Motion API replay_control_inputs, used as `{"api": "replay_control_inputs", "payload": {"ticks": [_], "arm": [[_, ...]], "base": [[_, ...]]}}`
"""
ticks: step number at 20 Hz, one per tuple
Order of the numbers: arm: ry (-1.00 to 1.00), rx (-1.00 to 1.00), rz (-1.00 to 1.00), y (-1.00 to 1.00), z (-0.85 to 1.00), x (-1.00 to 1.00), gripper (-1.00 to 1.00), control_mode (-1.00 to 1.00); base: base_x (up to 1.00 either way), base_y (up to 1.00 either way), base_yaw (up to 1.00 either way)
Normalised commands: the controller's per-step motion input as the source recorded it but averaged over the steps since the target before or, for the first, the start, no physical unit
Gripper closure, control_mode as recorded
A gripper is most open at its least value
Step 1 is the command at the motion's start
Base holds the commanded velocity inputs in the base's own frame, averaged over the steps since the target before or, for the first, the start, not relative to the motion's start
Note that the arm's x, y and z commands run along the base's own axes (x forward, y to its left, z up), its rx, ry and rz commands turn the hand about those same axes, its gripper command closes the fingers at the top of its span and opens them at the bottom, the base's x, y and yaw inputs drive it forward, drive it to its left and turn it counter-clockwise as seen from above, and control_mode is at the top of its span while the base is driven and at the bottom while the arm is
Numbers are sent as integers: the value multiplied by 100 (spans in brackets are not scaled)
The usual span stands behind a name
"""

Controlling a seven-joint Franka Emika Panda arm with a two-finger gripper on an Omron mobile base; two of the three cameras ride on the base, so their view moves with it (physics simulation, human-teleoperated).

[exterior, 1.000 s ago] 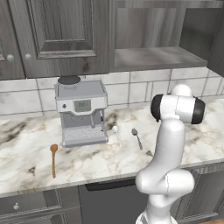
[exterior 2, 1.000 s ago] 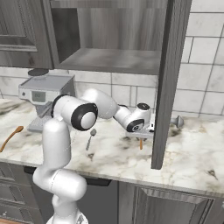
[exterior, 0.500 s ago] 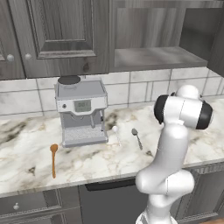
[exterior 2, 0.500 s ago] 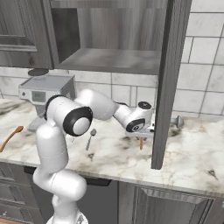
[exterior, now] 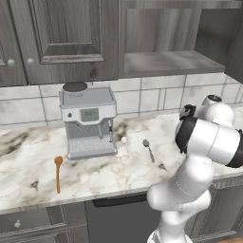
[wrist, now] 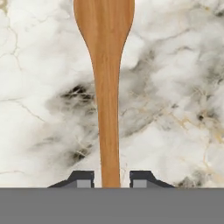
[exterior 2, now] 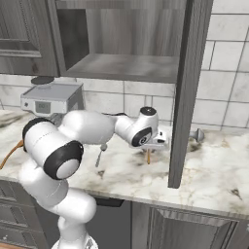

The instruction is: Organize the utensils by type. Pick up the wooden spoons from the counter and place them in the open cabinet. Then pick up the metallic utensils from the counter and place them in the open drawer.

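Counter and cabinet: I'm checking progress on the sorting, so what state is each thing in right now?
Gripper: shut on the wooden spoon's handle.
Held wooden spoon: in the jaws, over the counter.
Second wooden spoon: lying flat, untouched.
Pale silvery spoon: lying flat.
Darker silvery spoon: lying flat.
Open cabinet: door open, shelf bare.

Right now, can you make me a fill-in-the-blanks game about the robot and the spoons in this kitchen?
1. The claw has its two tips on either side of the handle of a ______ spoon.
2. The other wooden spoon lies on the counter in front of the ______ machine.
3. The shelf inside the open cabinet holds ______ spoons so far.
4. The two small silvery spoons lie on the ______.

Missing words: wooden; coffee; no; counter
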Motion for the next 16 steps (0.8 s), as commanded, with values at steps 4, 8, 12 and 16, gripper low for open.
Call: {"api": "replay_control_inputs", "payload": {"ticks": [4,8,12,16], "arm": [[-8,-12,1,45,70,-65,100,-100],[-8,-8,1,37,76,-69,100,-100],[-5,-3,4,19,96,-81,100,-100],[0,0,9,0,100,-89,100,-100]], "base": [[0,0,0],[0,0,0],[0,0,0],[0,0,0]]}}
